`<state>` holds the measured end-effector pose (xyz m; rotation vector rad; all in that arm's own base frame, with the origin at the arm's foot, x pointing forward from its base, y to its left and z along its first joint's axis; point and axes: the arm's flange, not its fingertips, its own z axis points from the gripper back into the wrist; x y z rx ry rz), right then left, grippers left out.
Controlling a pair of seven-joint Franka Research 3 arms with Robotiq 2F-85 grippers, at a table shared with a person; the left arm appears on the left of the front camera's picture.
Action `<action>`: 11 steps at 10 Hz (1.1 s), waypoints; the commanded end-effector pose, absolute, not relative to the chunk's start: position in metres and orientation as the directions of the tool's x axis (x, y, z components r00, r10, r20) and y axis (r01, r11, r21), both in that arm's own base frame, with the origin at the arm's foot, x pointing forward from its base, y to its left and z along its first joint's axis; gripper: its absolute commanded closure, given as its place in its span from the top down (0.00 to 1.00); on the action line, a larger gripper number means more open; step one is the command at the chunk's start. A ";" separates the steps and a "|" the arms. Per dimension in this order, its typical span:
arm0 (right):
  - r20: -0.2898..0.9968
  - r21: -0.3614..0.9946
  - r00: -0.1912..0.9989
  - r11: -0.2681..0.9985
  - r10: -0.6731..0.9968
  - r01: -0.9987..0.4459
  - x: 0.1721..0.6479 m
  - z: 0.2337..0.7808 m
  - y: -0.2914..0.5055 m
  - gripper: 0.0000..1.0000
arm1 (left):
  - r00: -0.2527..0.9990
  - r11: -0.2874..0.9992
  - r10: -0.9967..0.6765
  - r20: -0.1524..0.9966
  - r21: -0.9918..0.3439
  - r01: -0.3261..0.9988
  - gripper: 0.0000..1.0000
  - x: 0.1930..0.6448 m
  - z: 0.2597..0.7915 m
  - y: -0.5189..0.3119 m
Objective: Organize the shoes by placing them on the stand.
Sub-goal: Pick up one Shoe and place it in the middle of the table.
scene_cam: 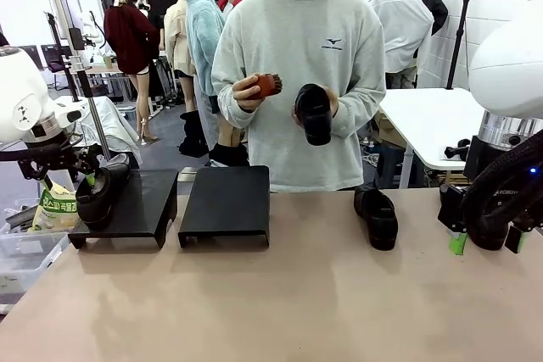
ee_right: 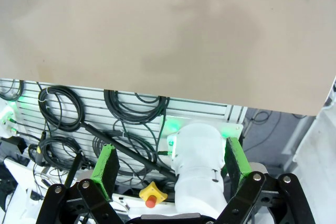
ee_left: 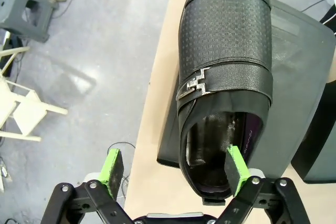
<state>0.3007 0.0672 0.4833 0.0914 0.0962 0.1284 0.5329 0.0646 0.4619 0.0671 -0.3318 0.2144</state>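
Evidently the buckled shoe (ee_left: 226,51) is set toward the outer side of the left stand (scene_cam: 140,201) to leave room for a partner beside it, toe pointing away from the wrist; its heel appears to reach a little past the stand's edge, so I judge it only loosely seated; the left gripper (ee_left: 174,165) hangs right over that heel with its fingers (ee_left: 237,167) spread wide and gripping nothing, one pad above the shoe's opening, the other outside its wall; the left arm leans in from the bench's left end, wrist tipped steeply down; a second stand (scene_cam: 227,201) sits just beside the first; another shoe (scene_cam: 377,218) lies on the bench (scene_cam: 280,294) to the right, well apart from both stands; the person holds one more at chest height, a black one (scene_cam: 314,114) in the left hand (scene_cam: 333,108), and a reddish-brown brush (scene_cam: 267,85) in the right hand (scene_cam: 244,91), probably readying a handover; the right gripper (scene_cam: 486,242) hangs low by the bench's right near edge, fingers wide apart and empty, seemingly parked
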 end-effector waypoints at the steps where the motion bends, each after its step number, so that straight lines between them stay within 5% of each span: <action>1: -0.095 0.090 0.987 0.989 0.126 -0.117 0.303 0.485 0.068 1.00 | 0.921 0.976 0.192 0.340 0.030 -0.215 1.00 0.534 0.463 0.065; 7: -0.095 0.090 0.987 0.989 0.126 -0.117 0.303 0.485 0.068 1.00 | 0.923 0.975 0.198 0.330 0.030 -0.220 1.00 0.533 0.462 0.065; 9: -0.095 0.090 0.987 0.989 0.126 -0.117 0.303 0.485 0.068 1.00 | 0.871 0.993 0.115 0.478 -0.028 -0.115 1.00 0.453 0.497 0.034; 11: -0.095 0.090 0.987 0.989 0.126 -0.117 0.303 0.485 0.068 1.00 | 0.912 0.998 0.049 0.407 -0.054 -0.029 1.00 0.392 0.499 -0.004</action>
